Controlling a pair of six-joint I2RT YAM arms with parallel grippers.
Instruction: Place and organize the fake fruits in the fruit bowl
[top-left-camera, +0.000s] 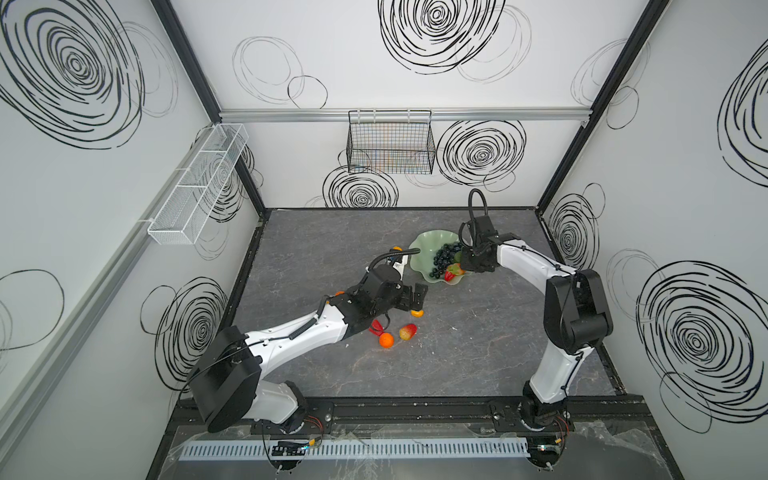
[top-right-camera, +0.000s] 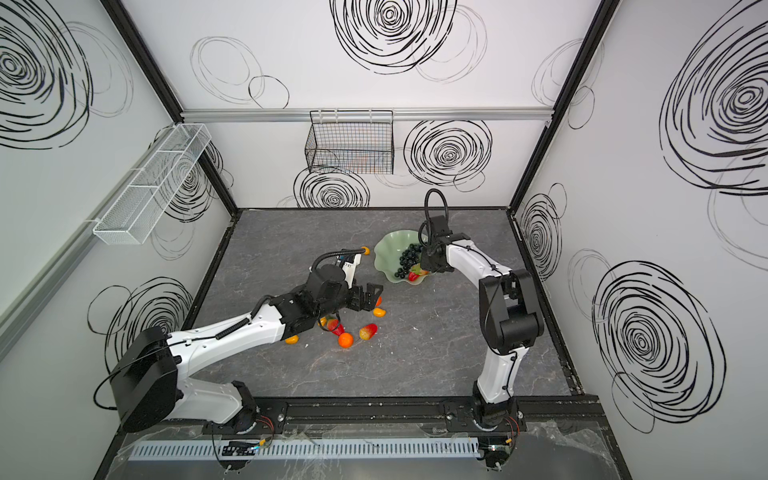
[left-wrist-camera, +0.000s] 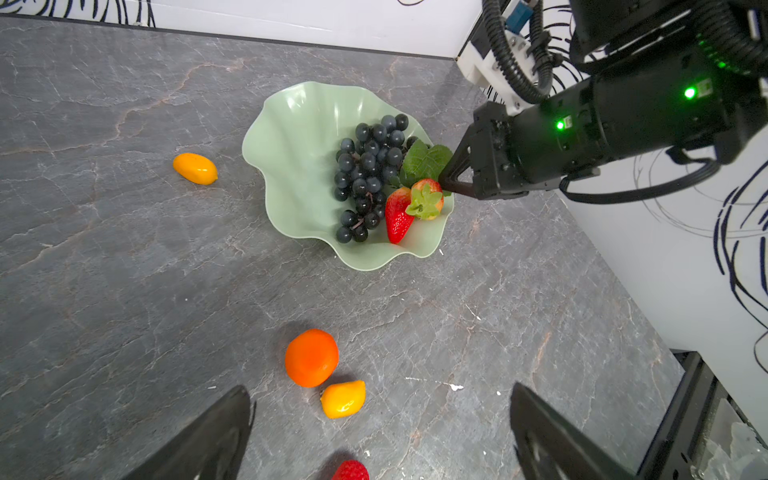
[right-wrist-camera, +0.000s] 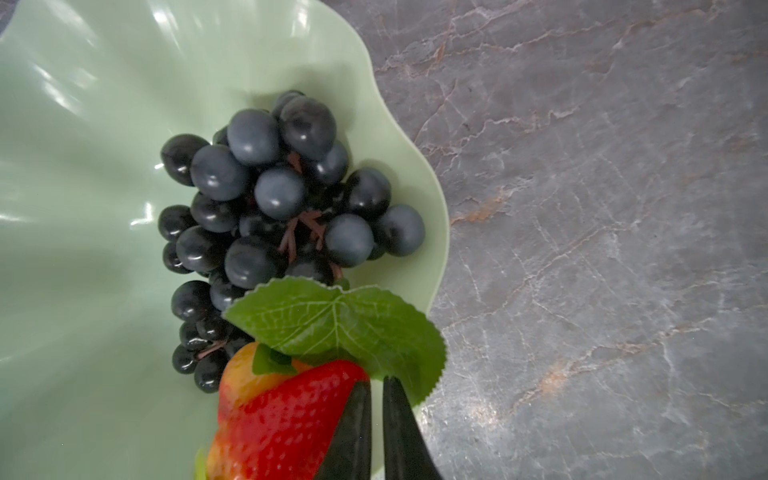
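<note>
Grey tabletop (top-left-camera: 457, 357), and the fruit bowl (left-wrist-camera: 299, 166) sits toward its far right, with the grape bunch (left-wrist-camera: 368, 174) and two strawberries (left-wrist-camera: 397, 218) inside. The left claw (left-wrist-camera: 380, 399) hangs wide apart over a loose tangerine (left-wrist-camera: 311, 357), a kumquat (left-wrist-camera: 343, 399) just beside it. The right claw (right-wrist-camera: 376, 383) is pinched together at the bowl's rim, perhaps touching the grape leaf (right-wrist-camera: 332, 320).

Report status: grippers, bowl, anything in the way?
Left gripper open by tangerine and kumquat. Right gripper shut at fruit bowl rim. Bowl holds grape bunch, two strawberries; nothing else blocking.
</note>
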